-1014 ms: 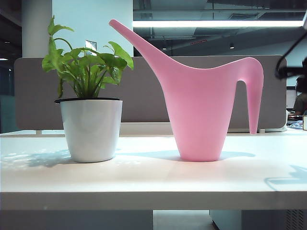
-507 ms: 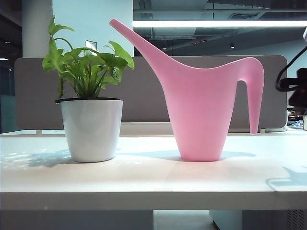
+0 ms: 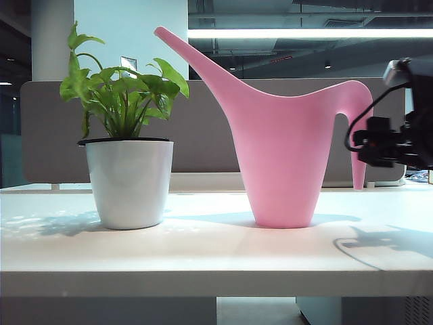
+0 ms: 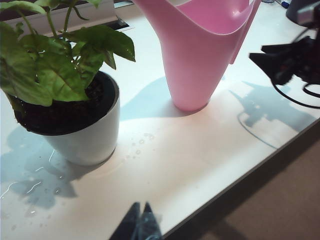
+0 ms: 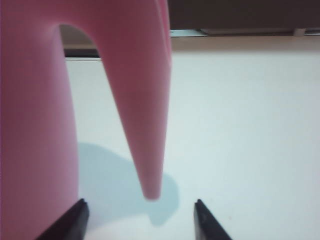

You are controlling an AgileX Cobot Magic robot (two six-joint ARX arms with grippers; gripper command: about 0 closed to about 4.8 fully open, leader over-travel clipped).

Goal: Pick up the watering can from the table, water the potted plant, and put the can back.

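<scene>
Potted plant (image 3: 128, 135) at left of the counter (image 3: 203, 250), upright, apart from everything; droplets and wet streaks on the surface near the pot in the left wrist view. Watering can (image 3: 284, 149) just right of centre, standing flat on the counter, spout angled up and over toward the plant, thin handle hanging down on the far right side, open end clear of the surface.

Risks, judged from here — handle tapers and is smooth, so a pinch low on the tip could slide off or twist the can when lifted. A sideways nudge on the handle before closing could rotate or tip the tall can. Wet counter near the pot: slippery put-down, maybe. Long spout could clip the leaves on the swing over.

Left gripper (image 4: 141, 224) parked well above the counter's front edge near the plant, jaws pressed together, holding nothing. Right gripper (image 5: 140, 217) at the far right, level with the handle's middle, pointing toward the can — jaws spread apart, empty, handle between and just ahead of them, no contact visible.
</scene>
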